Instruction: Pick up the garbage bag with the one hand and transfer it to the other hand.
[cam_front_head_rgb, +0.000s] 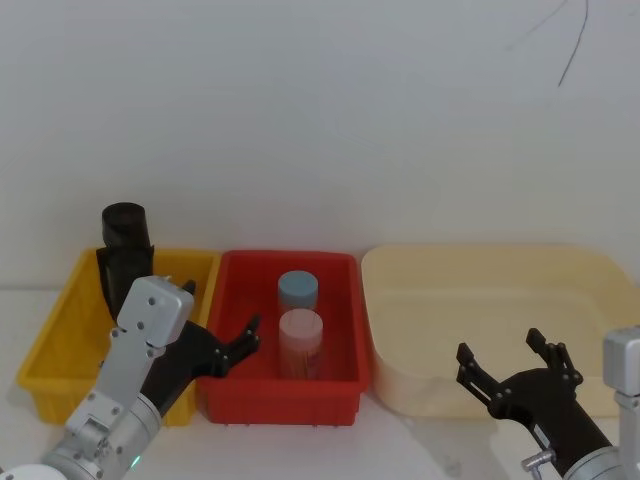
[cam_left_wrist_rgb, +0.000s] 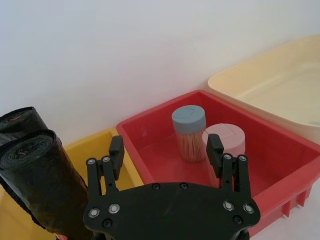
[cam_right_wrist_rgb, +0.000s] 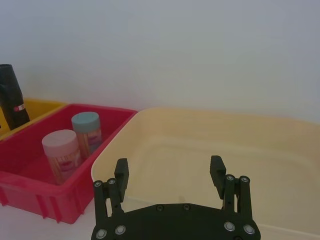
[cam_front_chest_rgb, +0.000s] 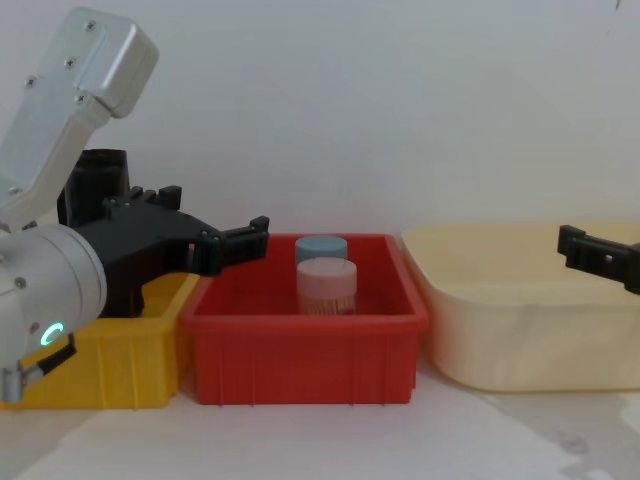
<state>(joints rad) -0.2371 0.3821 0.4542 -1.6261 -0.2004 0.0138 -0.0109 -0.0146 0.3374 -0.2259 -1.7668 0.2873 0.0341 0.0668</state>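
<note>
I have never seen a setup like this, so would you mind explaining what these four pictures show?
This is a two-armed robot seen by four of its own cameras: one on its head looking down, one on its chest looking across, and one on each wrist. On the white table stand a yellow bin, a red bin and a cream tub. Two black garbage bag rolls stand in the yellow bin; the red bin holds a blue-lidded toothpick jar and a pink-lidded jar. The left gripper hangs open above where the yellow and red bins meet, the right gripper open over the cream tub. Neither holds anything.
</note>
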